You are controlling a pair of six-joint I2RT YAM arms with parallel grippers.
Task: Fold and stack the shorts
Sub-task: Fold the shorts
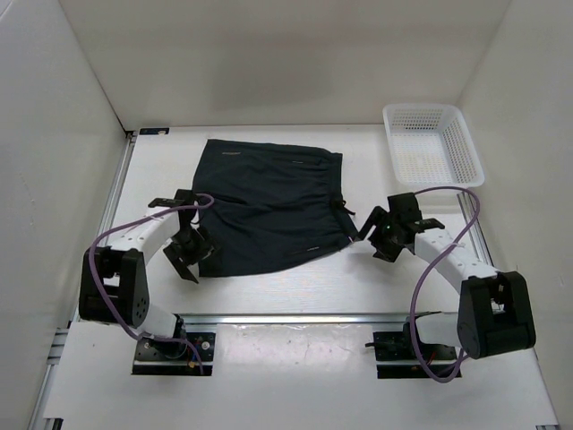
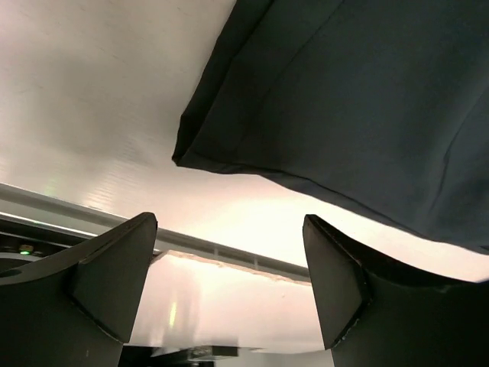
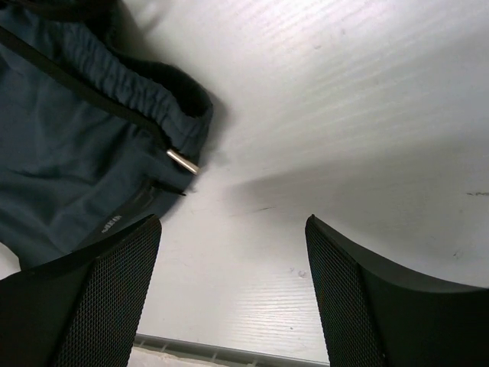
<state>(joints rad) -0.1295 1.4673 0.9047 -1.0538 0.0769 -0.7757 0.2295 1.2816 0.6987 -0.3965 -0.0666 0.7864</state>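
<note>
Both grippers hang released and empty at the near corners of the garment: the left gripper [image 1: 189, 248] with its jaws spread over the hem side, the right gripper [image 1: 377, 235] just off the waistband side. Between them on the white surface [image 1: 286, 300] lie the dark shorts [image 1: 269, 202], spread flat and, as far as I can tell, not yet folded. A white mesh basket [image 1: 432, 109] stands well apart at the far right. I judge the first fold is about to begin. Next, each gripper must drop and pinch its near corner, the left at the hem corner [image 2: 185, 155], the right by the waistband, beside the drawstring's metal tip [image 3: 182, 161], catching all the layers of cloth.
</note>
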